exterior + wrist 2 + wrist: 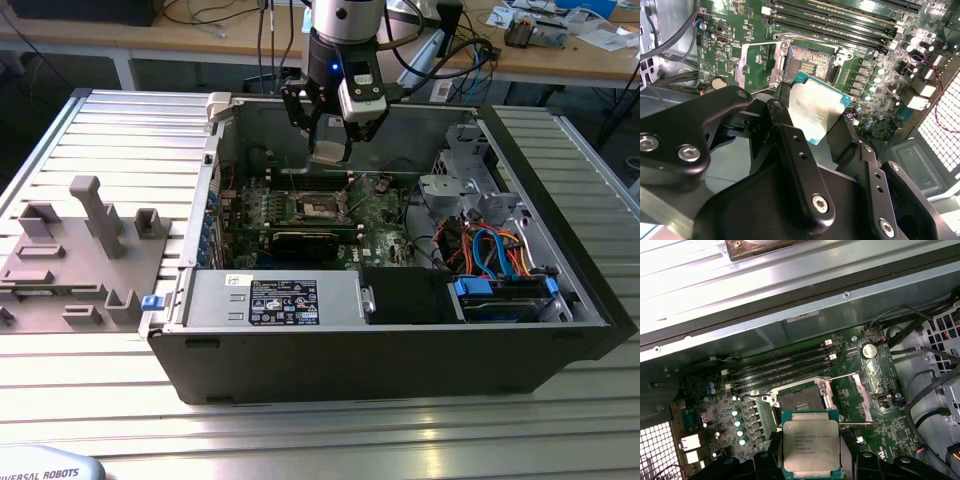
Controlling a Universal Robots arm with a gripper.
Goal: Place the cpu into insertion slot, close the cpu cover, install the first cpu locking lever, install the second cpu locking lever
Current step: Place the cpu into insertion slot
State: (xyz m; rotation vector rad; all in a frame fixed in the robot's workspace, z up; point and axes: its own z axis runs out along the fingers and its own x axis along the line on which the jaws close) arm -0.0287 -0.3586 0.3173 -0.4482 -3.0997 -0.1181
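Hand (pixel 330 150) with cpu (pixel 812 447) above insertion slot (pixel 801 401)

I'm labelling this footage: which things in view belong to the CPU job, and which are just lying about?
Job: claw gripping the cpu; empty insertion slot; cpu cover, swung open.
Lying about: grey fixture block; blue cables; coin battery; memory slots.
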